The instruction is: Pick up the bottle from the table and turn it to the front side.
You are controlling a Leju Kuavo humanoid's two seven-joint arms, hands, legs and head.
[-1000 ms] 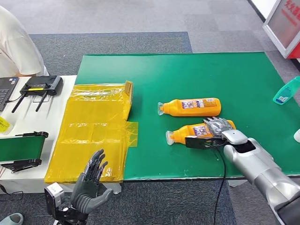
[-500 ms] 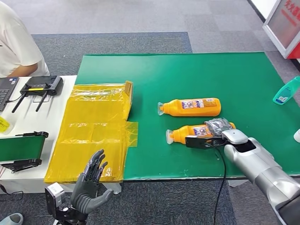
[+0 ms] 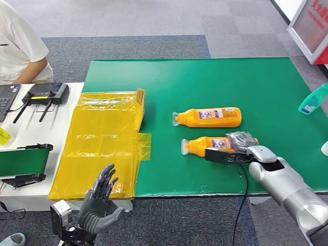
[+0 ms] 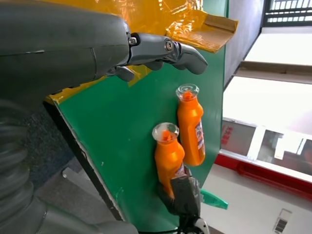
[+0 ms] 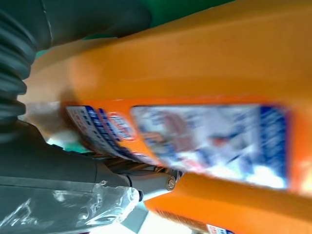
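Observation:
Two orange bottles lie on their sides on the green mat [image 3: 174,87], caps pointing left. The far bottle [image 3: 208,117] lies alone with its label up. My right hand [image 3: 240,141], its fingers wrapped in clear film, grips the base end of the near bottle [image 3: 207,146], which still rests on the mat. In the right wrist view this bottle [image 5: 221,63] sits close between the thumb and the fingers [image 5: 55,170], label blurred. My left hand [image 3: 98,197] hovers open just in front of the table's front edge, above table height. The left wrist view shows its fingers [image 4: 165,48] and both bottles: near [image 4: 168,156], far [image 4: 191,126].
A flattened cardboard box covered in yellow tape lies left of the mat. On the white side table are a black controller [image 3: 44,95] and a small green belt device [image 3: 23,161]. A teal bottle [image 3: 312,100] lies at the right edge. A person [image 3: 19,46] sits at the far left.
My right hand has slid slightly right and lower along the near bottle's base end. The bottles have stayed in place. The person at the left has shifted.

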